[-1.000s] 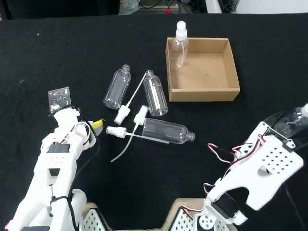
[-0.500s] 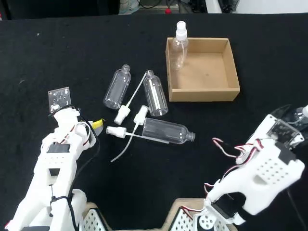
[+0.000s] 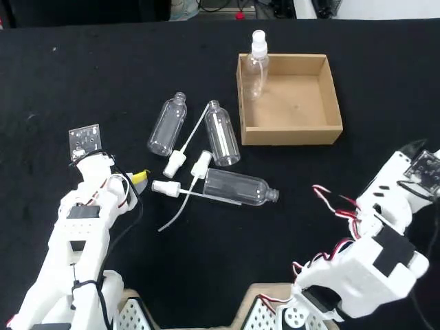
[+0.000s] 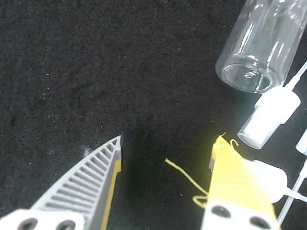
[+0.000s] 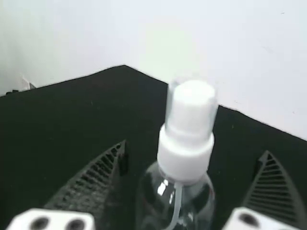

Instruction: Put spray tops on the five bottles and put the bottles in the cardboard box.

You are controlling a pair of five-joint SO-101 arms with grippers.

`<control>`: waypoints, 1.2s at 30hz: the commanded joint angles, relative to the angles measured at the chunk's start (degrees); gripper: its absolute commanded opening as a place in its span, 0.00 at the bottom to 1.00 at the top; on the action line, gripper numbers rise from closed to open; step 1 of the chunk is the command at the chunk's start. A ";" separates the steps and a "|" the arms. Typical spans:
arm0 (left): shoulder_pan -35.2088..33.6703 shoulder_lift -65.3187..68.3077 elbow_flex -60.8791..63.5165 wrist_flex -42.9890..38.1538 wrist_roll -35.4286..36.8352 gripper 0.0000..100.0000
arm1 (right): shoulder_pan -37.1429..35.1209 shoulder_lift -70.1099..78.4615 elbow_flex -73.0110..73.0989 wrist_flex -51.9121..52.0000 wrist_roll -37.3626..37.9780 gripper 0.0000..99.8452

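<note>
- Five bottles make up the job, and one looks finished: the boxed bottle (image 3: pixel 257 65) stands upright with its top on, in the far-left corner of the box (image 3: pixel 289 135).
- One more, the capped bottle (image 5: pixel 188 124), also wears its top. It stands upright between the fingers of the right gripper (image 5: pixel 194 148), which is at the right edge of the table (image 3: pixel 103 69), well apart from the box.
- That pincer is spread, with a gap on each side of the bottle's shoulder. Whether anything touches the bottle lower down is hidden.
- Three bottles lie bare-necked on the table, left of the box:
  - the left bottle (image 3: pixel 167 124);
  - the middle bottle (image 3: pixel 222 133), near the box's left wall;
  - the near bottle (image 3: pixel 239 187), lying crosswise closer to the arms.
- Three tops with long tubes lie loose among them:
  - the left top (image 3: pixel 175 163) and the right top (image 3: pixel 201 164) are side by side below the left and middle bottles;
  - the near top (image 3: pixel 166 187) lies just left of the near bottle, its tube running toward that bottle.
- The left gripper (image 4: pixel 169 139) hovers over bare table, just beside the left bottle's base and the left top. Its fingers are spread and pinch nothing.
- As I judge it, two of five bottles are capped and one of five is boxed, so well under half is done.
- Left to do: put the capped bottle in the box, then fit a top on each of the three bare bottles and box them too.
</note>
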 commanded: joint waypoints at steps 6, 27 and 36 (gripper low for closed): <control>0.75 -1.23 -0.48 -1.05 -0.26 0.29 | -1.85 -3.21 4.97 -3.43 6.95 0.37; 0.75 -1.23 -0.48 -1.23 -0.26 0.29 | -1.41 -3.30 17.19 -25.58 7.38 0.37; 0.75 -1.23 -0.48 -1.32 -0.26 0.29 | -1.67 -12.00 25.27 -25.41 10.20 0.37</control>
